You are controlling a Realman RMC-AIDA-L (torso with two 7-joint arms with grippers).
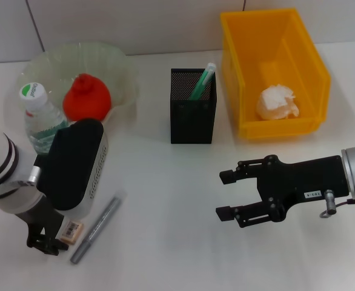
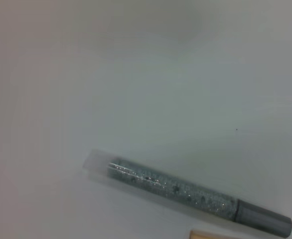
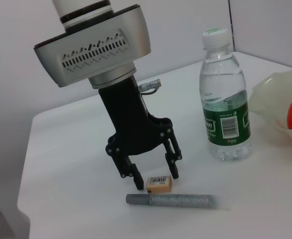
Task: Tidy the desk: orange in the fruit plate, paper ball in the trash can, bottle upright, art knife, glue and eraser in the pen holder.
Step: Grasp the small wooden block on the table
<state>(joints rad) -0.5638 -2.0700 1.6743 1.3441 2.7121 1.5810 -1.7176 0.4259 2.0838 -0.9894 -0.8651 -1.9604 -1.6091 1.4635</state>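
Left gripper, open astride the eraser at the desk's 8 o'clock: close carefully, or you may nudge the adjacent glue pen.

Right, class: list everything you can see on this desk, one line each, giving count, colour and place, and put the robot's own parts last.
Plate: one, clear pale green, far left of the desk.
Orange: one, red-orange, in the plate.
Bottle: one, clear with green label and white cap, upright in front of the plate.
Pen holder: one, black mesh, centre back.
Knife: one, green, standing in the pen holder.
Bin: one, yellow, far right.
Paper ball: one, white, inside the bin.
Glue: one, grey glitter, lying near left.
Eraser: one, tan, beside the glue, between the left fingers.
Left gripper: black, open around the eraser.
Right gripper: black, open, above the desk's right.
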